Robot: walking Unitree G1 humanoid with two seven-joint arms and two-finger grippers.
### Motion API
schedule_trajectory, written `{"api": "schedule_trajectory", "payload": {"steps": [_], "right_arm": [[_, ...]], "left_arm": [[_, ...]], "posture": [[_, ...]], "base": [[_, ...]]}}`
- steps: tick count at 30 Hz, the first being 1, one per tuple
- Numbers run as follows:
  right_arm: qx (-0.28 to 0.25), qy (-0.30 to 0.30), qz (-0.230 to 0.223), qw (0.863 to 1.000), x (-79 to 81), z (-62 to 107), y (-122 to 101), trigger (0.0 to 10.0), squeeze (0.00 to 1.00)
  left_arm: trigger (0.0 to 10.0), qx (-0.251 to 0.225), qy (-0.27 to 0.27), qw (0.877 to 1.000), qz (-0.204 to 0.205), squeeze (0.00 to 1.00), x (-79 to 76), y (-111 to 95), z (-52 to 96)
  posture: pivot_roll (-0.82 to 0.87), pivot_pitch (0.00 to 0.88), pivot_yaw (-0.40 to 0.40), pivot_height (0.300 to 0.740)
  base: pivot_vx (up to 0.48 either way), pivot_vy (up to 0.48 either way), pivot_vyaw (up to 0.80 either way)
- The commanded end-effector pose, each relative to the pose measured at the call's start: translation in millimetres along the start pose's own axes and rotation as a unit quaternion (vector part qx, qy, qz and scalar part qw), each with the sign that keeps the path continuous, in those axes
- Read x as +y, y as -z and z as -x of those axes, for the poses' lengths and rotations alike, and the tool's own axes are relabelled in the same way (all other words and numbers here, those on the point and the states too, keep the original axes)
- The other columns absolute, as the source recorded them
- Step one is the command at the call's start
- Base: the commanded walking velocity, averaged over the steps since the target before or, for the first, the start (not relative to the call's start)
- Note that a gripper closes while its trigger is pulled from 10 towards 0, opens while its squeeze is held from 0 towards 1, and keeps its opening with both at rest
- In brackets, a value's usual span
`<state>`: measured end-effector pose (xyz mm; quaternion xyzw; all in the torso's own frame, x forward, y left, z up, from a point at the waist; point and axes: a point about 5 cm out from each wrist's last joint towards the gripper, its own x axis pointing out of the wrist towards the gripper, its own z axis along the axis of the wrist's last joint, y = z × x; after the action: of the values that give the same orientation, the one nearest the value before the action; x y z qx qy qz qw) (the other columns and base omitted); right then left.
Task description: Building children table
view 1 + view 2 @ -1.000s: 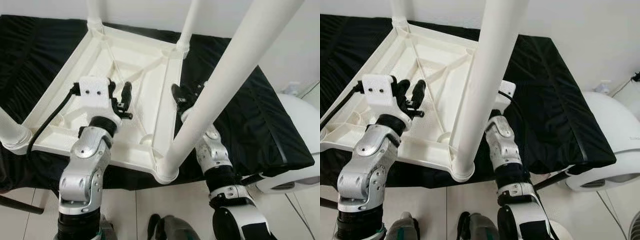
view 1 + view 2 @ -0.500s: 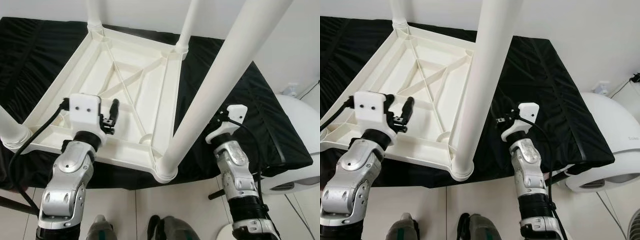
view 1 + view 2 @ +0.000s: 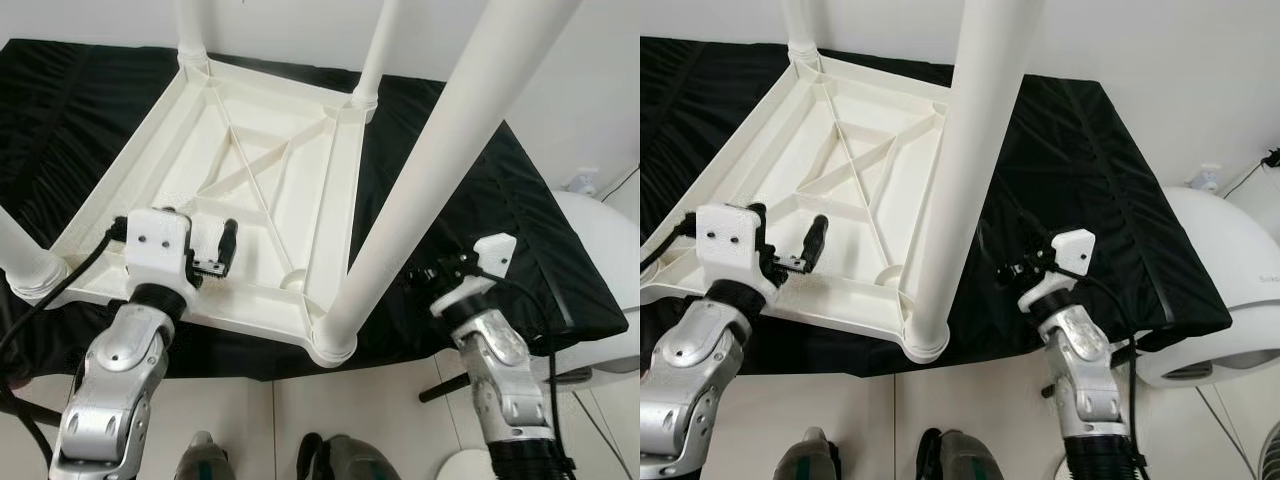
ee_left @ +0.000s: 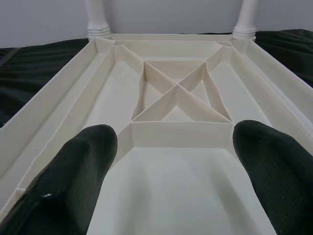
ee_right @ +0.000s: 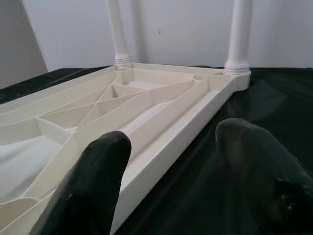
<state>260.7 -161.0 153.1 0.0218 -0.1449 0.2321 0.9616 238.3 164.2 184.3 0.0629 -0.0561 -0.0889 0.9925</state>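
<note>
Now the children's table (image 3: 270,190) lies upside down on the black-draped worktop (image 3: 480,215), its ribbed underside facing up and its white legs standing from the corners; the near right leg (image 3: 440,160) rises straight towards my head camera. All four corners that I can see carry a leg, so I judge the assembly close to finished.

Compared with a second ago, both arms have drawn back towards me. The right tool (image 3: 1020,268) was tucked in by the near right leg; it has since pulled clear and now hovers over the black cloth, just beside the table's right rail and apart from it. The left tool (image 3: 208,252) has also slid back from the middle of the underside and sits low over the near cross rib. I read this as a release after seating that leg: nothing is held, and the leg stands on its own.

From the left wrist, the two black fingers (image 4: 73,176) are spread wide with the X-shaped ribs between and beyond them, gripping nothing. From the right wrist, the fingers (image 5: 93,186) are likewise spread, one over the table's rim, the other over the cloth, with two far legs upright behind.

A white rounded appliance (image 3: 600,290) stands on the floor off the worktop's right end.
</note>
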Motion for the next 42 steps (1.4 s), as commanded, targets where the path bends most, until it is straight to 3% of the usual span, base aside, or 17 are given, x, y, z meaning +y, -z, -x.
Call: {"api": "schedule_trajectory", "payload": {"steps": [1, 2, 3, 4, 8, 11, 15, 17, 25, 27, 31, 36, 42], "right_arm": [[0.006, -0.025, -0.005, 1.000, -1.8, 6.1, -2.1, 10.0, 0.00], [0.013, -0.052, -0.005, 0.999, -2.4, 11.3, -4.2, 10.0, 0.00], [0.022, -0.067, -0.005, 0.998, -4.5, 15.4, -5.3, 10.0, 0.00], [0.030, -0.091, -0.008, 0.995, -5.4, 19.2, -6.7, 10.0, 0.00], [0.036, -0.104, -0.011, 0.994, -5.5, 21.7, -7.9, 10.0, 0.00], [0.068, -0.175, -0.001, 0.982, -1.8, 31.6, -8.4, 10.0, 0.00], [0.081, -0.211, 0.001, 0.974, -0.8, 36.0, -8.8, 10.0, 0.00], [0.093, -0.260, -0.009, 0.961, 1.5, 38.6, -10.6, 10.0, 0.00], [0.110, -0.329, -0.019, 0.938, 10.1, 40.4, -11.8, 10.0, 0.00], [0.119, -0.372, -0.012, 0.920, 15.7, 41.7, -11.4, 10.0, 0.00], [0.121, -0.385, -0.008, 0.915, 16.6, 41.7, -11.3, 10.0, 0.00], [0.124, -0.424, -0.004, 0.897, 20.3, 36.0, -10.7, 10.0, 0.00], [0.112, -0.450, 0.003, 0.886, 27.6, 28.1, -9.9, 10.0, 0.00]], "left_arm": [[10.0, -0.003, 0.100, 0.995, -0.005, 1.00, -8.8, -0.4, 4.7], [10.0, -0.002, 0.111, 0.994, -0.014, 1.00, -7.0, -0.3, 7.7], [10.0, -0.001, 0.121, 0.993, -0.017, 0.55, -5.2, -0.7, 10.4], [10.0, 0.000, 0.129, 0.992, -0.019, 0.00, -4.0, -1.2, 12.2], [10.0, 0.000, 0.134, 0.991, -0.019, 0.00, -3.4, -1.5, 13.3], [10.0, 0.010, 0.196, 0.980, -0.026, 0.00, -10.0, -1.2, 21.8], [10.0, 0.020, 0.229, 0.973, -0.029, 0.00, -12.4, 0.0, 27.0], [10.0, 0.039, 0.269, 0.962, -0.031, 0.00, -14.0, 2.3, 33.6], [10.0, 0.044, 0.289, 0.956, -0.038, 0.00, -13.4, 3.0, 35.6], [10.0, 0.047, 0.299, 0.952, -0.037, 0.00, -14.7, 3.1, 37.1], [10.0, 0.050, 0.303, 0.951, -0.036, 0.00, -14.9, 3.6, 37.7], [10.0, 0.063, 0.340, 0.938, -0.028, 0.00, -17.4, 3.0, 42.8], [10.0, 0.061, 0.344, 0.936, -0.036, 0.00, -18.2, 1.4, 41.8]], "posture": [[0.08, 0.104, -0.098, 0.740], [0.08, 0.103, -0.094, 0.740], [0.08, 0.102, -0.093, 0.740], [0.08, 0.104, -0.091, 0.740], [0.08, 0.105, -0.091, 0.740], [0.08, 0.107, -0.088, 0.740], [0.08, 0.107, -0.088, 0.740], [0.09, 0.105, -0.086, 0.740], [0.09, 0.101, -0.091, 0.740], [0.09, 0.101, -0.095, 0.740], [0.09, 0.101, -0.095, 0.740], [0.10, 0.100, -0.099, 0.740], [0.11, 0.093, -0.107, 0.740]], "base": [[0.000, 0.000, 0.00], [0.000, 0.000, 0.00], [0.000, 0.000, 0.00], [0.000, 0.000, 0.00], [0.000, 0.000, 0.00], [0.000, 0.000, 0.00], [0.000, 0.000, 0.00], [0.000, 0.000, 0.00], [0.000, 0.000, 0.00], [0.000, 0.000, 0.00], [0.000, 0.000, 0.00], [0.000, 0.000, 0.00], [0.000, 0.000, 0.00]]}}
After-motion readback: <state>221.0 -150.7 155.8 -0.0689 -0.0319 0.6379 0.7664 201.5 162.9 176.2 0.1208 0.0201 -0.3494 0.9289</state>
